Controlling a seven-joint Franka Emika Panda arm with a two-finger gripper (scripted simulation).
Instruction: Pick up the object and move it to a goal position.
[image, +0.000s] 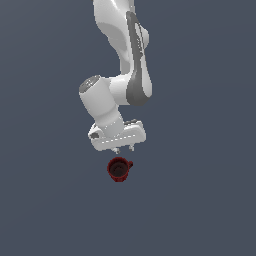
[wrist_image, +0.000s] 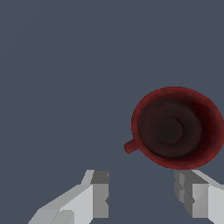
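Note:
A small dark red mug (image: 119, 170) stands upright on the flat grey surface, its dark inside facing up and its small loop handle toward the exterior view's right. My gripper (image: 125, 149) hangs just above and behind it, pointing down, fingers apart with nothing between them. The wrist view looks down into the mug (wrist_image: 177, 127), handle (wrist_image: 130, 146) sticking out sideways. Both fingertips (wrist_image: 100, 192) show there, and the mug lies beyond them, off to one side of the gap, not between them.
The plain grey surface (image: 50, 200) stretches all round the mug. The white arm (image: 125, 60) rises above the gripper. No goal marker shows.

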